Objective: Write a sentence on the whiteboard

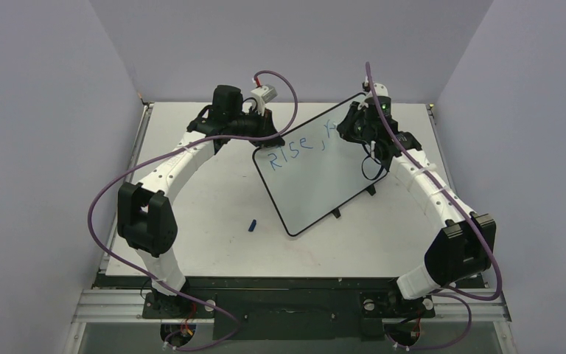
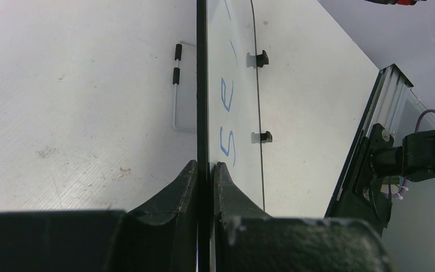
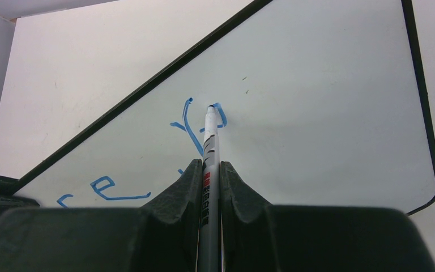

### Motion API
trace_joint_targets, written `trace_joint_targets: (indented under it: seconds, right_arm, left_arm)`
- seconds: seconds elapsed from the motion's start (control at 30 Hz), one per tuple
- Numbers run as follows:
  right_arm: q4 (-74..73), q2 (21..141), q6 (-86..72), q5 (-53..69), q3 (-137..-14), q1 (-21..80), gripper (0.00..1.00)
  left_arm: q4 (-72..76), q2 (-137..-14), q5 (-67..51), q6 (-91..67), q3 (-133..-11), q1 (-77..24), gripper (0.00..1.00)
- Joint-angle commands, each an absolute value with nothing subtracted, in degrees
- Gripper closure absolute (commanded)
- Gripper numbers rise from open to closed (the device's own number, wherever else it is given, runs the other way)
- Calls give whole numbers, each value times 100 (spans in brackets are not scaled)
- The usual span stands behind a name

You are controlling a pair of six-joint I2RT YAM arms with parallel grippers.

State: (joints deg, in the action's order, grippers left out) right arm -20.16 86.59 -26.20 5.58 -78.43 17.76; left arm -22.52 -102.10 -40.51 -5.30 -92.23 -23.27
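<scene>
Watching the feeds from my desk. The white table (image 1: 214,243) takes up most of the overhead view, and the whiteboard (image 1: 317,184) sits near the middle of it, turned diagonally between the two arms, with its little black feet on the edge facing the right arm's side. It looks tipped up rather than lying flat (can't judge how steeply from here).

The left gripper (image 1: 267,136) is clenched on the board's far-left corner. On its wrist cam the fingers (image 2: 190,187) pinch the thin black frame from both sides, and I'm looking straight down the board's edge (image 2: 241,113).

The right gripper (image 1: 354,129) hangs over the far part of the board, clamped tight on a marker (image 3: 209,136) that sticks out between its fingers (image 3: 208,164). The tip touches the white surface (image 3: 317,113).

The sentence (image 1: 295,144) is in blue and reads "RISE," with a "Y" after it. The pen tip sits on a small blue curl right beside that Y (image 3: 184,122).

There's also a tiny blue thing (image 1: 252,225) lying loose on the table near the board's near corner. It's too small to identify.
</scene>
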Motion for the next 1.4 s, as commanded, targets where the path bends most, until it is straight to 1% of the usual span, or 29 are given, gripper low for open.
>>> trace_joint_targets:
  seconds: [0.0,0.57,0.77,1.03,1.37]
  right_arm:
    - [-1813,8660,-2652,713,-7782,1905,100]
    - [-1776,8396,-2665,744,-7240,2060,100]
    - [-1809,8311,-2642,562,-7087,2055,100]
    - [-1969,8327,-2596,272,-7148,1910,100]
    - [-2113,8349,-2544,171,-7507,1809,100]
  left_arm:
    - [-1912,-9995,-4076,-53,-9334,-2382,100]
    - [-1916,-9984,-4077,-57,-9334,-2386,100]
    - [-1915,-9961,-4078,-56,-9325,-2385,100]
    - [-1916,-9949,-4073,-53,-9316,-2384,100]
    - [-1907,-9955,-4063,-54,-9316,-2391,100]
